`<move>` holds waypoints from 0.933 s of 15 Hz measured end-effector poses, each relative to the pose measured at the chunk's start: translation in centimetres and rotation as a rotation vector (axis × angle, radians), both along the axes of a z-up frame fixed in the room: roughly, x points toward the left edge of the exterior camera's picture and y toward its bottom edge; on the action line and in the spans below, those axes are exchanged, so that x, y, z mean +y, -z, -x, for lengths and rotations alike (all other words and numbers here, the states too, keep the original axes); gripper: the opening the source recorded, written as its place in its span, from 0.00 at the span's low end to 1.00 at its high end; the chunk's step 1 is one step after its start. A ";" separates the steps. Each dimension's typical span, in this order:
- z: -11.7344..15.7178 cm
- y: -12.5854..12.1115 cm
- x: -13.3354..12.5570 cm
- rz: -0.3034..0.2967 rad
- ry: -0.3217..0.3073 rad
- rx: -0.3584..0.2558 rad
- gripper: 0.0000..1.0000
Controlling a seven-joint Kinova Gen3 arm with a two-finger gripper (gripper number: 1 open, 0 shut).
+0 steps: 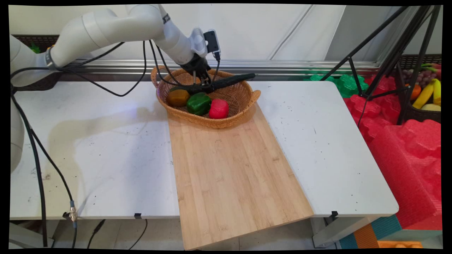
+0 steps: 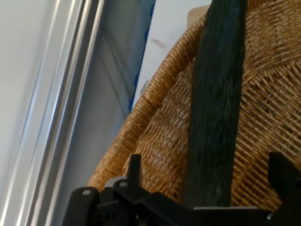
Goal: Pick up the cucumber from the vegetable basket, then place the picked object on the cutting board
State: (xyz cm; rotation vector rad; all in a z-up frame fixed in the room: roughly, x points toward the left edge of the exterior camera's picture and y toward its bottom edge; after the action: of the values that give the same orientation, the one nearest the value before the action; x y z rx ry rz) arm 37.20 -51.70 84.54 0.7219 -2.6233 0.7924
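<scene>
From my remote seat, going left to right: the orange-brown pepper [image 1: 178,97] lies low in the wicker basket [image 1: 243,100], down and to the left of the gripper [image 1: 202,85]. Just right of it, below the gripper, sits the green pepper [image 1: 198,103], and the red pepper [image 1: 218,108] is next along, touching the green one. All three look like smooth, glossy, rounded pieces, so I judge them light but slippery, best taken across the widest part.

The gripper is down inside the basket at its rear, and a long dark cucumber-like thing [image 1: 226,82] passes through it and runs out to its right, its far end reaching past the basket's rim. In the hand view this dark piece [image 2: 216,108] rises straight up between the two fingers [image 2: 282,176], which stand apart on either side of it; I cannot be sure they press on it, since the contact is hidden at the bottom edge. Its surface looks matt and a little rough, and it seems stiff; held near one end, I judge it would tend to droop or swivel, so a grip nearer its middle would suit it better.

The basket rests on a wooden board [image 1: 229,176] laid across the white table [image 1: 106,151].
</scene>
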 end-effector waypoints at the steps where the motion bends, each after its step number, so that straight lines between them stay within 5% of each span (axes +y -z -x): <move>1: 0.1 0.3 -0.3 -0.005 0.005 -0.001 1.00; 7: 0.4 1.5 -1.3 -0.008 0.015 -0.011 1.00; 8: 0.4 1.6 -1.4 -0.008 0.018 -0.015 0.00; 14: 0.6 1.7 -1.6 -0.003 0.039 -0.043 0.00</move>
State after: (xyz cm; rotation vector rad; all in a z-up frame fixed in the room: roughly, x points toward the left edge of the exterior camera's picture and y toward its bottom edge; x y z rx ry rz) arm 36.58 -53.28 82.89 0.6599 -2.6688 0.8020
